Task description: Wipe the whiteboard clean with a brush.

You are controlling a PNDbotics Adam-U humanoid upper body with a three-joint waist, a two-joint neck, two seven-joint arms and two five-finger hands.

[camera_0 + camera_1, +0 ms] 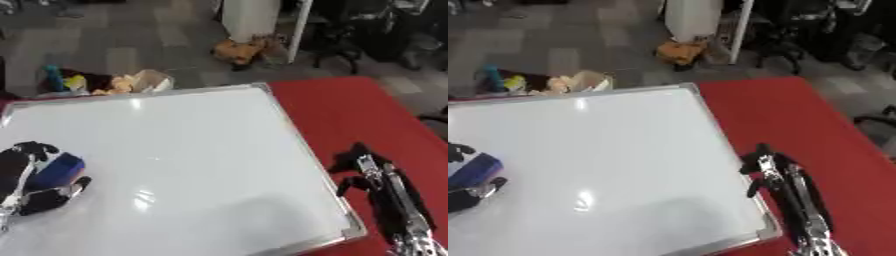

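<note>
The red tabletop (367, 115) carries everything, and most of it is covered by the large white, glossy whiteboard with a thin silver metal frame (175, 165), which lies flat so that its writing face is up and within reach of both arms. The board's face looks clean in what shows here; only ceiling glare and a soft shadow near its lower edge mark it, though faint ink could be lost in the shine.

Over the bare red strip just to the right of the board's frame, the right robot hand (372, 172) hangs with its black and silver fingers bent inward, holding nothing; it seems parked clear of the board so it does not block the wiping path.

At the board's left edge, the left robot hand (31, 177) has its black fingers and thumb curled round the small blue block-shaped brush (59, 169), with the blue body showing between the fingers above and the thumb below. The brush sits low over the board's left side, probably with its wiping face turned down towards the surface, which would suit a sweep across to the right. It is inside the left robot hand and well apart from the right one.
</note>
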